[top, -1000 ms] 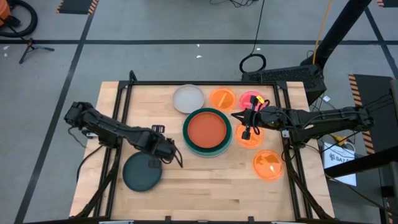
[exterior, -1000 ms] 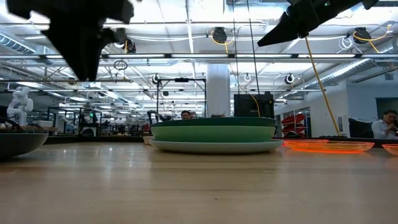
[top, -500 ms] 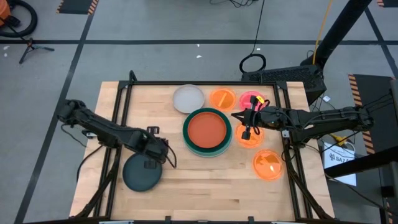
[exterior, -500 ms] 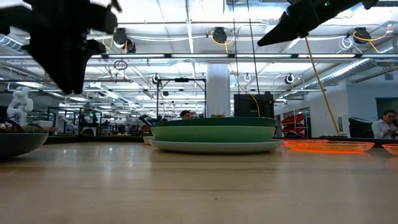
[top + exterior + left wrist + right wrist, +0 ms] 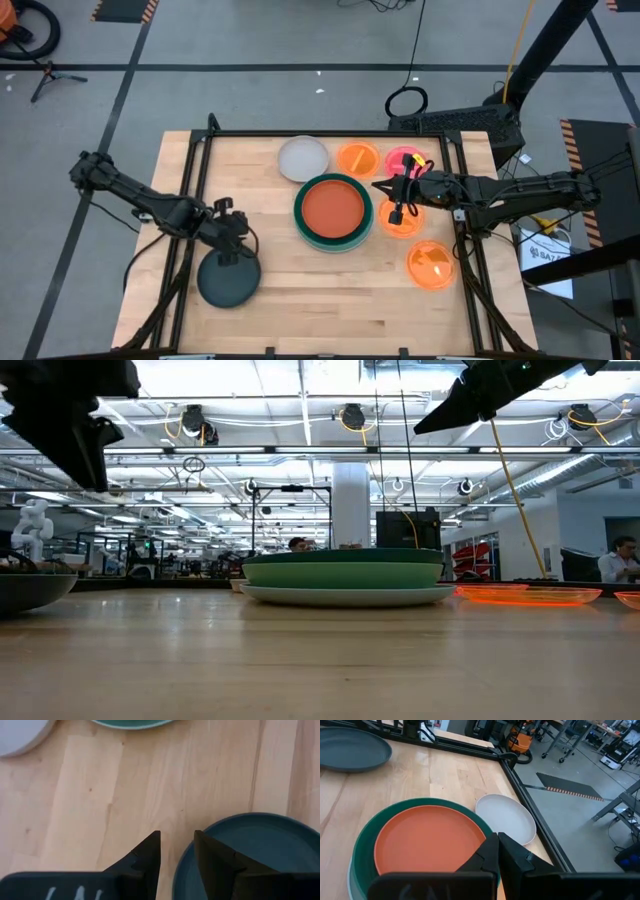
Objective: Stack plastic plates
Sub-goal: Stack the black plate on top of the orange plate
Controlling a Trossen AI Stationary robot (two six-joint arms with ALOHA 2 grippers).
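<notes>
Left gripper has drawn back over the round, smooth grey plate.

Table: pale wood planks, smooth, matt. Rust-orange plate and dark grey plate: smooth matt plastic.

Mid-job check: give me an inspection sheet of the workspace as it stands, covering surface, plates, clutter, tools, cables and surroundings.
Surface: wooden table in a black frame.
Job's things: round rust-orange plastic plate stacked on green plates; round dark grey plastic plate alone; round pale grey plastic plate alone; four small translucent orange and pink plates at the right.
Clutter: nothing seen.
Grippers: left tool open, above the dark grey plate's edge; right tool shut, over a small orange plate.
Cables: yellow cable hanging from above, black coil on the floor.
Surroundings: workshop, a person seated far off.
</notes>
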